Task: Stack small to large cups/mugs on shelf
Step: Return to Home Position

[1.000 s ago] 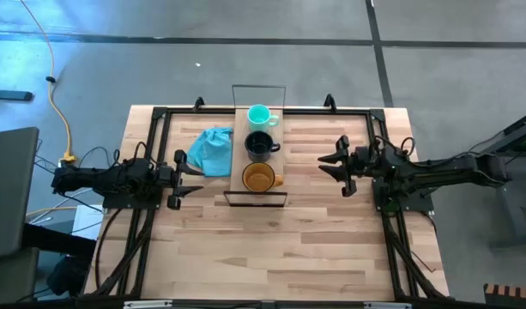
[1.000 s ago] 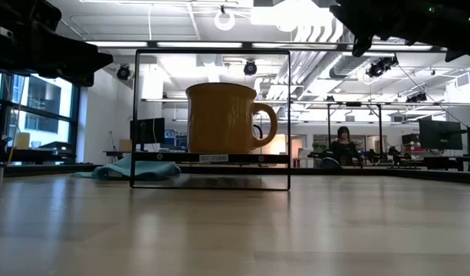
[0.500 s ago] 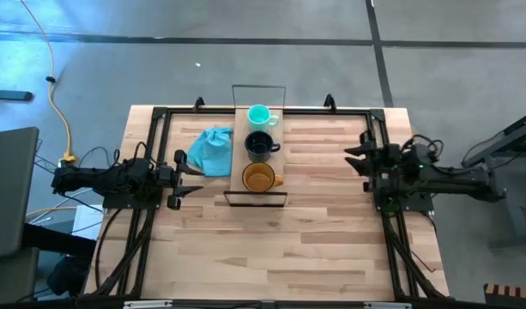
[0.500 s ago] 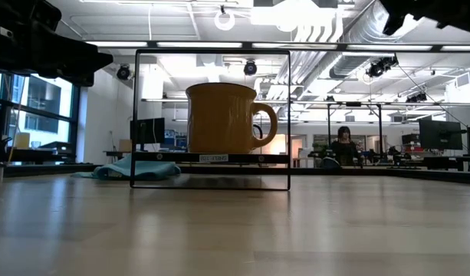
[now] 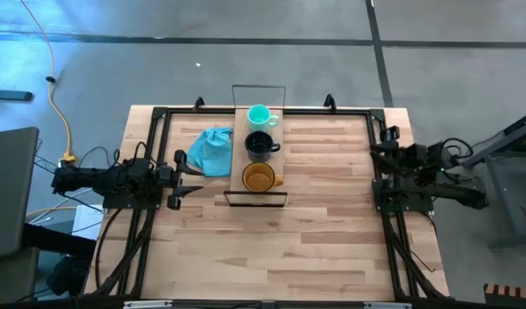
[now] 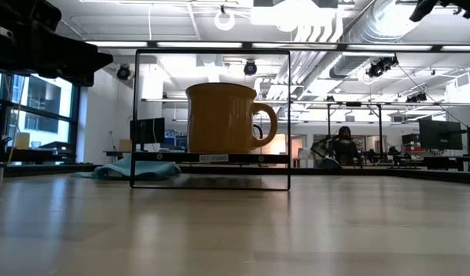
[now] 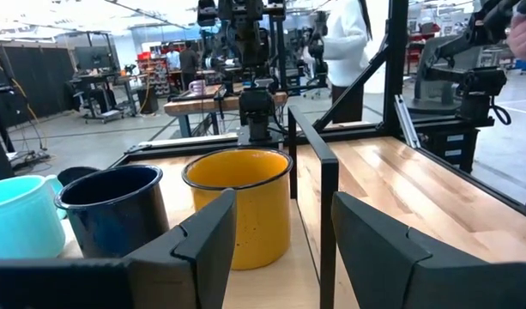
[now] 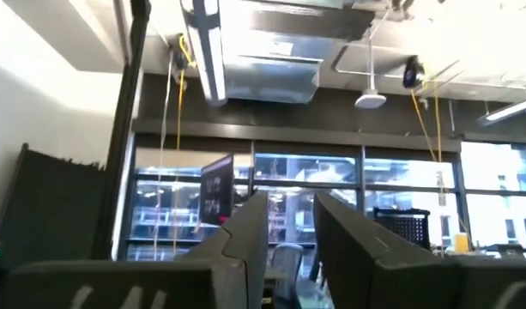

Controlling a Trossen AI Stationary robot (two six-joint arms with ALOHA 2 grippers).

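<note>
The left gripper hovers well above the counter on the left side of the shelf, level with the shelf's near end and apart from it. Its fingers stand well apart with nothing between them. They point across at the shelf.

The right gripper is well to the right of the shelf, at the counter's right edge, on an arm folded back over its base. It is tipped upward, so its wrist view shows mostly ceiling and windows past its fingers. These leave a narrow gap and hold nothing.

The shelf lies in the far middle of the counter, its plank running from front to back. A thin black wire frame stands at each end. Three mugs stand upright on the plank in one row:
- The teal mug is at the far end.
- The black mug is in the middle.
- The amber mug is at the near end.

A little bare plank shows between neighbours, and the handles point toward the shelf's right side. From counter height the amber mug stands inside the near frame's rectangle and hides the other two.

A crumpled light blue cloth lies just left of the shelf, beside the black mug. Far behind the shelf a person sits in the room.
</note>
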